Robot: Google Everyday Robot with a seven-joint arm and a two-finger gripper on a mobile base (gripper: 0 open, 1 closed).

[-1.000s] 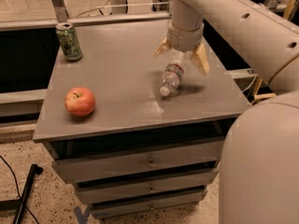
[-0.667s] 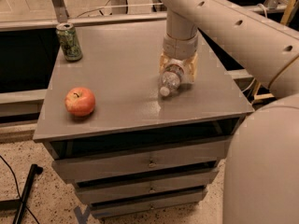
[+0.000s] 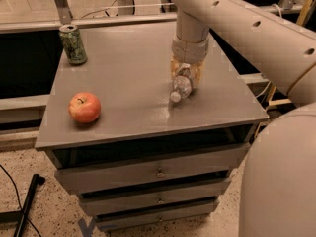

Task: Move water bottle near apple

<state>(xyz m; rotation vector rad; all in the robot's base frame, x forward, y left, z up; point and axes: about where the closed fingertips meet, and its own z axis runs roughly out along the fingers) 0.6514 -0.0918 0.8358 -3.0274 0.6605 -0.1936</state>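
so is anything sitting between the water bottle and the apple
Nothing visible. The gripper is down on the water bottle; only tabletop lies between it and the apple. The green can sits back, off that line.

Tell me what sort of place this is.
Probably a robotics lab or workshop: a grey drawer cabinet on a speckled floor, with the robot's gripper down at a water bottle.

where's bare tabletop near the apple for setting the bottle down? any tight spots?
Widest bare stretch: the middle of the table, between the apple and the water bottle, running back toward the green can. The front edge right of the apple is bare too. Crowded only right of centre, where the gripper sits over the lying bottle.
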